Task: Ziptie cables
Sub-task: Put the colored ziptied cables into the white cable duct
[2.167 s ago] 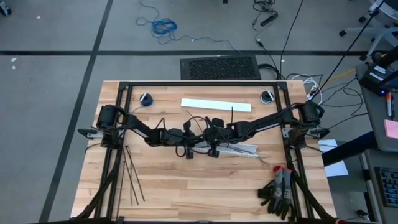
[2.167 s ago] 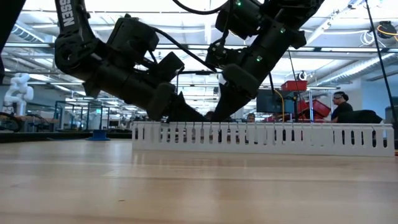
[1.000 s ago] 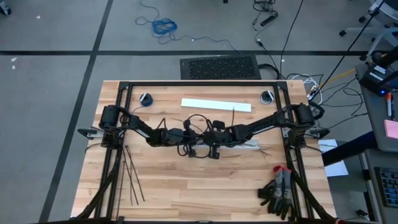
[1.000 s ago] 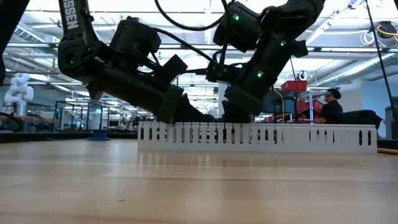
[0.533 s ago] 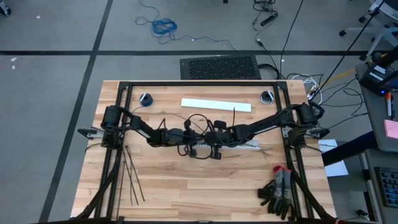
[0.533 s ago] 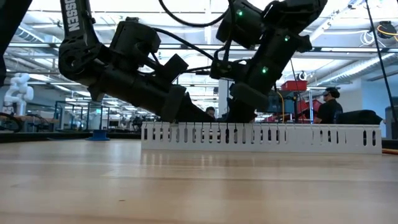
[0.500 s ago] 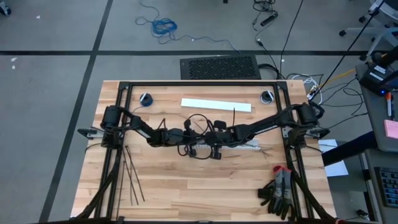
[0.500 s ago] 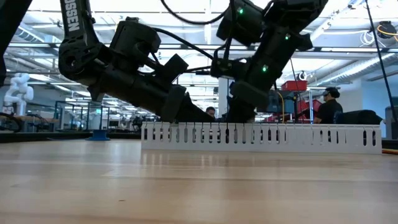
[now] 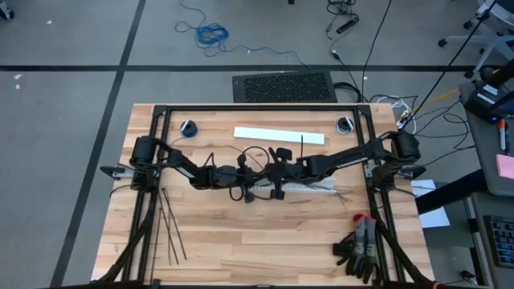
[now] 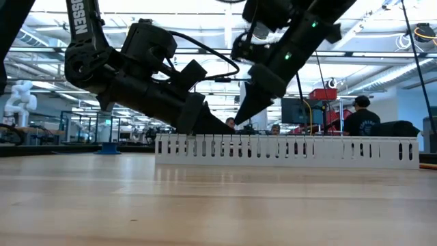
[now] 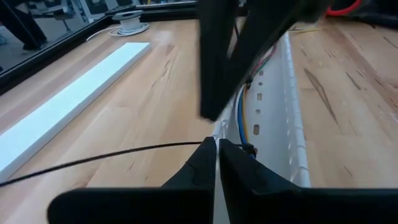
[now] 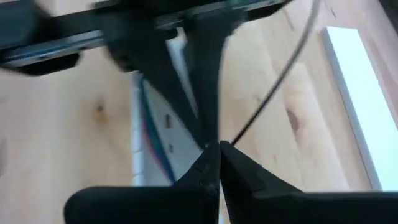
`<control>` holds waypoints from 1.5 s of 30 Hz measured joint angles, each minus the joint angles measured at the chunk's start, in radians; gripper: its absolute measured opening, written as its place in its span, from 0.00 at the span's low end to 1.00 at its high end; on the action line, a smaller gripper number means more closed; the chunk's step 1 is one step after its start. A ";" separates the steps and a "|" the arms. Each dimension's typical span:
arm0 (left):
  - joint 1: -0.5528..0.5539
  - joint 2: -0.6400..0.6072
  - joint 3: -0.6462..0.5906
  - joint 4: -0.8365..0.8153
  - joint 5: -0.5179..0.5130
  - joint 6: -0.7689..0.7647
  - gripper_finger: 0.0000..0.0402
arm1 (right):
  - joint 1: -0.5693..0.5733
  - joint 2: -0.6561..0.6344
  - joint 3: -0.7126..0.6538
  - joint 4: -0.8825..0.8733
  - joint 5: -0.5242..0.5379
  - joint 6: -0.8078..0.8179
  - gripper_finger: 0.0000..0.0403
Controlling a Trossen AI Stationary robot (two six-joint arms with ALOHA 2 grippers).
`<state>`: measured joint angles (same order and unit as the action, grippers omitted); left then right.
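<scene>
The cables (image 11: 244,118), thin blue and pale wires, lie inside the white slotted duct (image 9: 313,187) at mid-table. My left gripper (image 11: 217,144) is shut at the duct's left end, with a thin black ziptie (image 11: 106,157) running off from its tips. My right gripper (image 10: 239,117) is shut and hangs just above the duct. In the left wrist view its tip (image 11: 208,112) stands a little above that ziptie, apart from it. Several spare zipties (image 9: 170,229) lie flat near the left front. My left gripper pinches one end of the ziptie (image 11: 198,144) between its two fingertips. The fingers come from the table's left, slanting slightly down, and lie across the ziptie. The rest of the ziptie reaches out toward the table's far left side.
A flat white strip (image 9: 279,135) lies toward the far edge, with a small spool (image 9: 188,127) at its left and another (image 9: 345,124) at its right. Dark gloves (image 9: 360,247) sit at the front right corner. People stand in the room beyond the table.
My right gripper has risen from behind the duct until its shut tips stand clear above the duct's top edge.
</scene>
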<state>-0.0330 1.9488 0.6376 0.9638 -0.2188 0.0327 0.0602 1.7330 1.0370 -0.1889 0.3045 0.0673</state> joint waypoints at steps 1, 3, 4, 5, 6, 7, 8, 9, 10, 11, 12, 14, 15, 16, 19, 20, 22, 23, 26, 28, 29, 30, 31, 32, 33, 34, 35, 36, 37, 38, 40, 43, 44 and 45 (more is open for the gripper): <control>0.000 0.000 0.000 0.000 0.000 -0.001 0.05 | -0.007 0.009 0.000 0.000 -0.004 0.000 0.00; 0.000 0.000 0.000 -0.001 0.000 -0.001 0.05 | -0.019 0.025 0.000 0.010 -0.019 -0.002 0.00; 0.000 0.000 0.000 -0.002 0.000 -0.002 0.05 | -0.022 0.033 0.000 0.019 -0.021 -0.003 0.00; 0.000 0.000 0.000 -0.003 0.000 -0.002 0.05 | -0.024 0.039 0.000 0.025 -0.020 -0.004 0.00; 0.000 0.000 0.000 -0.004 0.000 -0.002 0.05 | -0.027 0.046 0.000 0.031 -0.020 -0.005 0.00; 0.000 -0.001 0.000 -0.005 0.000 -0.002 0.05 | -0.029 0.053 0.000 0.035 -0.020 -0.005 0.00; 0.000 -0.001 0.000 -0.004 0.000 -0.002 0.05 | -0.032 0.062 0.000 0.038 -0.022 -0.005 0.00; 0.000 -0.001 0.000 -0.004 0.000 -0.002 0.05 | -0.035 0.069 0.001 0.038 -0.027 -0.004 0.00; 0.000 -0.001 0.000 -0.005 0.000 -0.002 0.05 | -0.036 0.076 0.001 0.041 -0.033 -0.003 0.00; 0.000 -0.001 0.000 -0.005 0.000 -0.002 0.05 | -0.039 0.082 0.002 0.045 -0.038 -0.003 0.00; 0.000 -0.001 0.000 -0.005 0.000 -0.002 0.05 | -0.041 0.087 0.002 0.046 -0.039 -0.003 0.00; 0.000 -0.001 0.000 -0.005 0.000 -0.002 0.05 | -0.041 0.094 0.003 0.048 -0.036 -0.001 0.00; 0.000 -0.001 0.000 -0.005 0.000 -0.002 0.05 | -0.041 0.094 0.003 0.046 -0.035 -0.001 0.00; 0.000 -0.001 0.000 -0.005 0.000 -0.002 0.05 | -0.041 0.093 0.003 0.045 -0.036 -0.001 0.00; 0.000 -0.001 0.000 -0.005 0.000 -0.002 0.05 | -0.036 0.079 0.002 0.033 -0.036 -0.001 0.00; 0.000 -0.001 0.000 -0.005 0.000 -0.001 0.05 | -0.033 0.071 0.001 0.022 -0.028 -0.002 0.00; 0.000 -0.001 0.000 -0.005 0.000 -0.001 0.05 | -0.023 0.048 0.000 -0.003 -0.004 -0.002 0.00; 0.000 -0.001 0.000 -0.005 0.000 -0.001 0.05 | -0.018 0.035 0.000 -0.012 0.004 -0.002 0.00; 0.000 -0.001 0.000 -0.005 0.000 -0.002 0.05 | -0.002 0.002 0.000 -0.027 0.008 0.006 0.00; 0.000 -0.001 0.000 -0.005 0.000 -0.001 0.05 | 0.012 -0.005 0.000 -0.032 0.011 0.010 0.00; 0.000 -0.001 0.000 -0.005 0.000 -0.001 0.05 | 0.019 -0.005 0.000 -0.030 0.012 0.010 0.00; 0.000 -0.001 0.000 -0.005 0.000 -0.001 0.05 | 0.025 -0.005 0.000 -0.031 0.012 0.013 0.00; 0.000 -0.001 0.000 -0.005 0.000 -0.001 0.05 | 0.029 -0.005 0.000 -0.031 0.011 0.021 0.00; 0.000 -0.001 0.000 -0.005 -0.001 -0.002 0.05 | 0.031 -0.003 0.000 -0.031 0.008 0.027 0.00; 0.000 -0.001 0.000 -0.005 -0.001 -0.001 0.05 | 0.034 0.001 0.000 -0.031 0.008 0.034 0.00; 0.000 -0.001 0.000 -0.005 -0.001 -0.001 0.05 | 0.036 0.004 0.000 -0.034 0.008 0.039 0.00; 0.000 -0.001 0.000 -0.005 -0.001 -0.002 0.05 | 0.037 0.009 0.000 -0.037 0.009 0.043 0.00; 0.000 -0.001 0.000 -0.005 -0.002 -0.002 0.05 | 0.036 0.016 0.000 -0.031 0.010 0.043 0.00; 0.000 -0.001 0.000 -0.005 -0.002 -0.001 0.05 | 0.036 0.020 0.000 -0.024 0.011 0.044 0.00; 0.000 -0.001 0.000 -0.005 -0.003 -0.002 0.05 | 0.035 0.024 0.000 -0.027 0.010 0.044 0.00; 0.000 -0.001 0.000 -0.006 -0.004 -0.002 0.05 | 0.030 0.039 0.000 -0.022 0.008 0.045 0.00; 0.000 -0.001 0.000 -0.007 -0.005 -0.002 0.05 | 0.019 0.072 0.000 -0.021 0.004 0.048 0.00; 0.000 -0.001 0.000 -0.008 -0.007 -0.002 0.05 | 0.017 0.083 0.001 -0.020 0.002 0.051 0.00; 0.000 -0.001 0.000 -0.008 -0.008 -0.002 0.05 | 0.014 0.095 0.002 -0.019 0.001 0.052 0.00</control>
<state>-0.0330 1.9480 0.6376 0.9558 -0.2265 0.0311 0.0744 1.8277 1.0386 -0.2081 0.3060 0.1196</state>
